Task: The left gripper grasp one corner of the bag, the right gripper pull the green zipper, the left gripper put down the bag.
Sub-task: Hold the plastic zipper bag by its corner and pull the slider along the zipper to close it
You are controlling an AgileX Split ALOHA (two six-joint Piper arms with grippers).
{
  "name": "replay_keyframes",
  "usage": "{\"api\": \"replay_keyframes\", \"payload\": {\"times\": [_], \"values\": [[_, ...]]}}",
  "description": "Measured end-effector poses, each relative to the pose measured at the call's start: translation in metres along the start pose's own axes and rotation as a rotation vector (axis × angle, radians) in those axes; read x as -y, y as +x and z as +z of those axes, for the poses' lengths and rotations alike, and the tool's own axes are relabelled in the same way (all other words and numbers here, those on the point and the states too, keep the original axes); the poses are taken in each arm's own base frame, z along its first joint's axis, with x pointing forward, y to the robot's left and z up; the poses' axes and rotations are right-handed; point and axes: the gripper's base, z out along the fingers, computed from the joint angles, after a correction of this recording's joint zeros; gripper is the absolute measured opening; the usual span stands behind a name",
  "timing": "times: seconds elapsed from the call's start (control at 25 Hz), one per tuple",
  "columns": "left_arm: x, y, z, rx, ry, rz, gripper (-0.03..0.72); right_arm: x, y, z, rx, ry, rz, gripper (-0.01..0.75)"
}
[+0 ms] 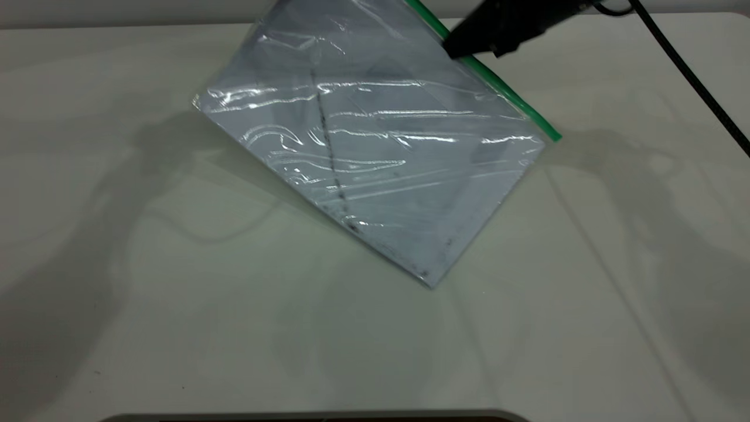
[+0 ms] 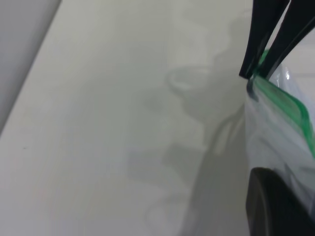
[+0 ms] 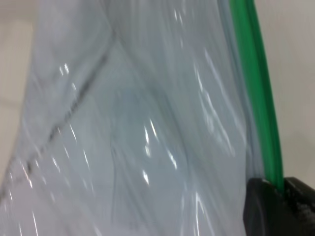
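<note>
The clear bag (image 1: 381, 146) hangs tilted above the table, its lowest corner touching the surface and its top corner cut off by the exterior view's upper edge. A white sheet with a dark streak shows inside. The green strip (image 1: 510, 94) runs down its upper right edge. My right gripper (image 1: 454, 50) is shut on that strip (image 3: 256, 73), which passes between its two fingers (image 3: 261, 206); the green zipper's slider is hidden there. In the left wrist view the right gripper (image 2: 256, 73) pinches the strip (image 2: 290, 105), and my left gripper's dark finger (image 2: 275, 206) presses the bag (image 2: 280, 142) near its corner.
The pale table (image 1: 176, 305) spreads all around the bag, crossed by arm shadows. The right arm's black cable (image 1: 691, 76) trails off to the right. A dark rim (image 1: 316, 417) lies along the table's near edge.
</note>
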Motion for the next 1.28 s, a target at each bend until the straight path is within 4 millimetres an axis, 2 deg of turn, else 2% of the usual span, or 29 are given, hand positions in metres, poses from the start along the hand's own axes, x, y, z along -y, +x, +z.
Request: {"api": "replay_keyframes", "payload": {"times": [0.36,0.68,1.28], "values": [[-0.006,-0.003,-0.014,0.025,-0.035,-0.007,0.054,0.013,0.037,0.004,-0.032,0.001,0.067,0.034],[-0.014,-0.001,-0.028,0.063,-0.076,-0.042,0.054,0.029,0.058,-0.009,-0.064,0.027,0.073,0.034],[-0.017,-0.002,-0.032,0.064,-0.102,-0.036,0.054,0.033,0.068,-0.015,-0.125,0.028,0.012,0.035]]}}
